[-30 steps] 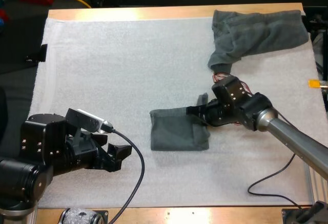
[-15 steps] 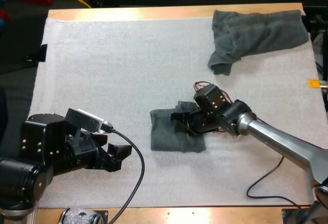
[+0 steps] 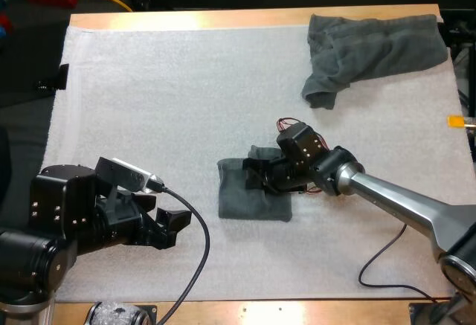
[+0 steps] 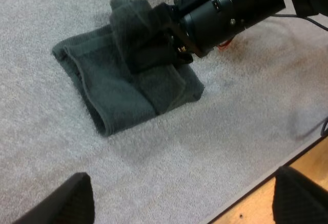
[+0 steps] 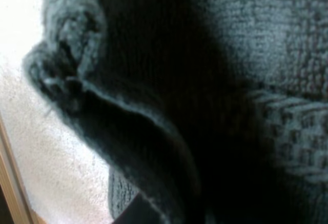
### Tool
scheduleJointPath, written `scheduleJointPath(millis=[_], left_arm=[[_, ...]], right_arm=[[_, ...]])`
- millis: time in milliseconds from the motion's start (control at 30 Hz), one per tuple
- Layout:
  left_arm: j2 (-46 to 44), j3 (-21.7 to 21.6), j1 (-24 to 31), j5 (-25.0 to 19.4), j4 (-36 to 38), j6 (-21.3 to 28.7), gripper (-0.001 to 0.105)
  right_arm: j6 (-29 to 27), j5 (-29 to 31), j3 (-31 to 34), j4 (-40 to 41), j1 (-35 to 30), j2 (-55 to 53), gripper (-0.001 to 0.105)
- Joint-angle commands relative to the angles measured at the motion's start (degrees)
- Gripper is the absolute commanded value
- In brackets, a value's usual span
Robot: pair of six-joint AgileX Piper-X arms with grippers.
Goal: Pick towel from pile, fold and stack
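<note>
Grey-green cloth at centre stage: the folded towel lies on the white mat, already doubled into a small rectangle, and another fold looks to be under way. The right gripper sits over the folded towel's far right part. It is pinched on a flap of the edge, and the flap is raised and bunched above the layers beneath. The right arm reaches in low and stretched out, wrist angled down at the cloth. The left gripper hovers well apart from the folded towel, off its near left side, fingers spread wide and holding nothing. Beyond the folded towel and to its right, well apart, a crumpled towel lies unfolded. My call is that this fold is nearly done. Laying it flat, stacking and the crumpled towel are left.
</note>
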Motion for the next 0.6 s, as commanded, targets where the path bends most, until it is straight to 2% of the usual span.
scheduleJointPath(millis=[0, 133, 200, 333, 367, 467, 567], left_arm=[[-0.21, -0.26, 0.06, 0.49, 0.01, -0.2, 0.069], [-0.21, -0.26, 0.06, 0.49, 0.01, -0.2, 0.069], [-0.21, -0.26, 0.06, 0.49, 0.01, -0.2, 0.069], [-0.21, -0.26, 0.06, 0.49, 0.01, -0.1, 0.069], [-0.21, -0.26, 0.06, 0.49, 0.01, -0.1, 0.069], [-0.21, -0.26, 0.06, 0.49, 0.01, 0.23, 0.069], [0.03, -0.26, 0.06, 0.49, 0.01, 0.23, 0.069]], right_arm=[[0.25, -0.61, -0.25, -0.03, 0.16, 0.61, 0.001], [1.13, -2.22, -0.25, -0.5, 0.16, 2.45, 0.002], [1.23, -2.73, -0.25, -0.93, 0.16, 3.22, 0.007], [1.22, -3.89, -0.25, -1.94, 0.16, 3.7, 0.028], [1.22, -4.94, -0.25, -2.94, 0.16, 3.7, 0.035], [1.33, -8.45, -0.25, -7.2, 0.16, 3.7, 0.049], [3.33, -11.29, -0.25, -11.17, 0.16, 3.7, 0.053]])
